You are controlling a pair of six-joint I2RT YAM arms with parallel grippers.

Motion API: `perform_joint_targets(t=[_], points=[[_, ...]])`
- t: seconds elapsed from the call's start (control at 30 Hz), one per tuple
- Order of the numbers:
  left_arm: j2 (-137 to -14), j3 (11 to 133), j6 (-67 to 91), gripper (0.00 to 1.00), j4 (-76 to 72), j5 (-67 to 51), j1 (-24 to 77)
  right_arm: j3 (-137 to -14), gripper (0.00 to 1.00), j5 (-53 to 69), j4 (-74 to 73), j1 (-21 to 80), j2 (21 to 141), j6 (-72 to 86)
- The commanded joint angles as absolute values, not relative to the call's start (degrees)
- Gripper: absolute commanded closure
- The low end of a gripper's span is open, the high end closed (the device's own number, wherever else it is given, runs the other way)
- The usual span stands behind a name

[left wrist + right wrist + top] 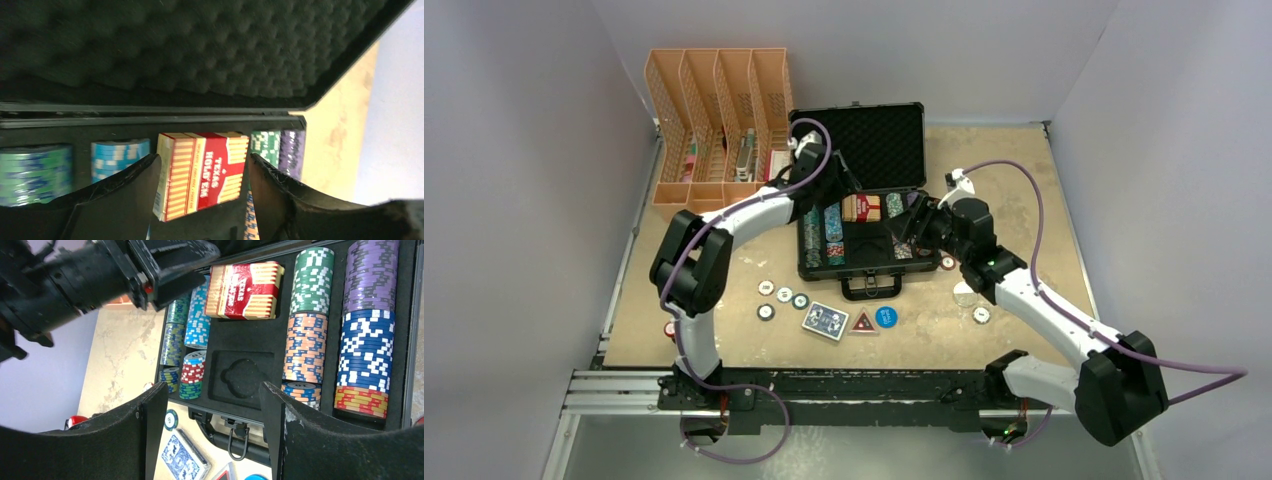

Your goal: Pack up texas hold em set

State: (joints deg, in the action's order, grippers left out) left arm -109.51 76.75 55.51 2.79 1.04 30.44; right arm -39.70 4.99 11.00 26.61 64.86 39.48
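Observation:
The black case lies open at mid-table, its foam lid upright. Rows of poker chips fill its slots. A red card deck leans in the back slot. My left gripper hovers open just above it; the deck shows in the gap beyond the fingertips, not gripped. Over the case's front part, my right gripper is open and empty, with the handle below it. A blue deck lies on the table in front.
Several loose chips, a red triangular piece and a blue disc lie before the case. White discs sit at the right. An orange file organiser stands back left. A foam recess is empty.

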Motion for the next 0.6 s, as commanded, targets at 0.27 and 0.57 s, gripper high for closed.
perform_joint_targets(t=[0.27, 0.57], points=[[-107.5, 80.8, 47.4, 0.62, 11.9, 7.4, 30.8, -38.4, 0.3, 2.7, 14.2, 26.4, 64.7, 39.7], [-109.7, 81.5, 47.7, 0.67, 12.0, 4.8, 30.9, -38.0, 0.32, 2.4, 14.2, 26.3, 65.1, 39.4]])
